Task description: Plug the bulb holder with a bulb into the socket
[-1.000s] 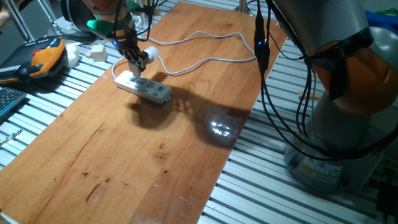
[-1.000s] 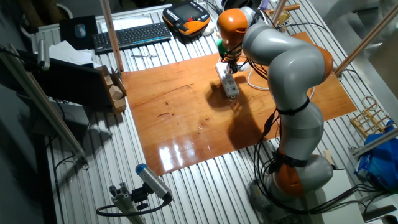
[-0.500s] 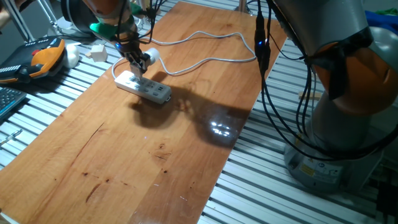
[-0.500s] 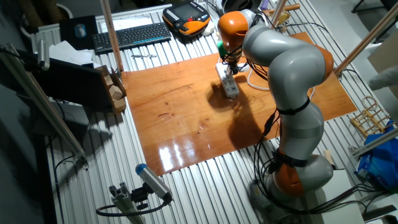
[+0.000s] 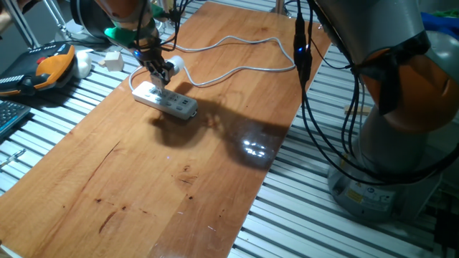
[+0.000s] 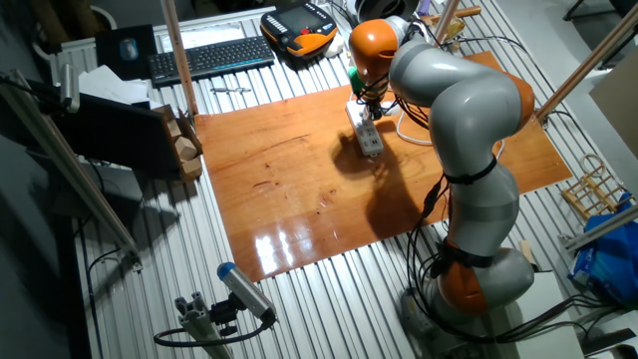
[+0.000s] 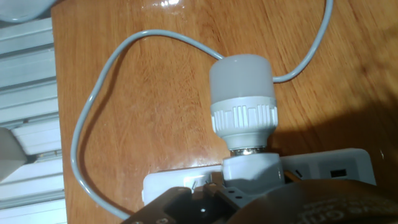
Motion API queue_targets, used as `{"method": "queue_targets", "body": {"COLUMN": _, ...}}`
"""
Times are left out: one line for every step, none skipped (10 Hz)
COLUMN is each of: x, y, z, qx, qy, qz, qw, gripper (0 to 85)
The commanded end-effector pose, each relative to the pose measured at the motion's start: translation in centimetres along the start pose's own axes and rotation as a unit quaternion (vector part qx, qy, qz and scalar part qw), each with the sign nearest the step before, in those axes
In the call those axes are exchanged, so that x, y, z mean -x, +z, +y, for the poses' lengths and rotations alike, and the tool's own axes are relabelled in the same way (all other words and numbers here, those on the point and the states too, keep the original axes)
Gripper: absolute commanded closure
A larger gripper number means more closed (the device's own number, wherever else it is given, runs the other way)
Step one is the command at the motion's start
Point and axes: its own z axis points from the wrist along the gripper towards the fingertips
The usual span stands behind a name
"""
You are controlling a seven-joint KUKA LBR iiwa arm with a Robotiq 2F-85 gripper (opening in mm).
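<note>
The socket [image 5: 166, 101] is a long white power strip lying on the wooden board, with its grey cable [image 5: 237, 68] looping away behind it. My gripper [image 5: 159, 74] stands directly over the strip's far end, shut on the bulb holder with a bulb [image 5: 172, 66]. In the hand view the round white bulb [image 7: 241, 74] points away from me. Its ribbed holder [image 7: 252, 169] sits against the socket [image 7: 339, 163], between my dark fingers [image 7: 186, 208]. I cannot tell whether the prongs are in an outlet. The other fixed view shows the gripper [image 6: 367, 108] above the socket [image 6: 369, 136].
An orange teach pendant [image 5: 54, 64] and a small white cube block [image 5: 112, 59] lie left of the board on the slatted table. Black cables [image 5: 301, 50] hang over the board's right edge. A keyboard [image 6: 209, 58] sits nearer the front.
The gripper, still shut on the bulb holder, has shifted very slightly over the strip's end. Nothing else has moved.
</note>
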Motion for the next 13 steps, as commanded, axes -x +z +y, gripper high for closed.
{"method": "queue_targets", "body": {"x": -0.01, "y": 0.06, "z": -0.01, "qx": 0.000, "qy": 0.001, "qz": 0.001, "qw": 1.0000, "gripper": 85.0}}
{"method": "queue_targets", "body": {"x": -0.01, "y": 0.12, "z": -0.01, "qx": -0.001, "qy": 0.002, "qz": 0.001, "qw": 1.0000, "gripper": 85.0}}
{"method": "queue_targets", "body": {"x": 0.01, "y": 0.19, "z": -0.02, "qx": -0.001, "qy": 0.004, "qz": 0.000, "qw": 1.0000, "gripper": 85.0}}
{"method": "queue_targets", "body": {"x": 0.04, "y": 0.26, "z": -0.03, "qx": -0.002, "qy": 0.004, "qz": 0.000, "qw": 1.0000, "gripper": 85.0}}
{"method": "queue_targets", "body": {"x": 0.06, "y": 0.34, "z": -0.05, "qx": -0.002, "qy": 0.004, "qz": 0.000, "qw": 1.0000, "gripper": 85.0}}
{"method": "queue_targets", "body": {"x": 0.07, "y": 0.36, "z": -0.04, "qx": -0.002, "qy": 0.004, "qz": 0.000, "qw": 1.0000, "gripper": 85.0}}
{"method": "queue_targets", "body": {"x": 0.07, "y": 0.38, "z": -0.07, "qx": -0.003, "qy": 0.005, "qz": 0.001, "qw": 1.0000, "gripper": 85.0}}
{"method": "queue_targets", "body": {"x": 0.08, "y": 0.39, "z": -0.09, "qx": -0.004, "qy": 0.005, "qz": 0.001, "qw": 1.0000, "gripper": 85.0}}
{"method": "queue_targets", "body": {"x": 0.10, "y": 0.39, "z": -0.10, "qx": -0.004, "qy": 0.005, "qz": 0.002, "qw": 1.0000, "gripper": 85.0}}
{"method": "queue_targets", "body": {"x": 0.10, "y": 0.42, "z": -0.15, "qx": -0.004, "qy": 0.005, "qz": 0.003, "qw": 1.0000, "gripper": 85.0}}
{"method": "queue_targets", "body": {"x": 0.11, "y": 0.45, "z": -0.20, "qx": -0.005, "qy": 0.006, "qz": 0.005, "qw": 1.0000, "gripper": 85.0}}
{"method": "queue_targets", "body": {"x": 0.10, "y": 0.44, "z": -0.22, "qx": -0.006, "qy": 0.007, "qz": 0.005, "qw": 0.9999, "gripper": 85.0}}
{"method": "queue_targets", "body": {"x": 0.08, "y": 0.44, "z": -0.24, "qx": -0.007, "qy": 0.009, "qz": 0.006, "qw": 0.9999, "gripper": 85.0}}
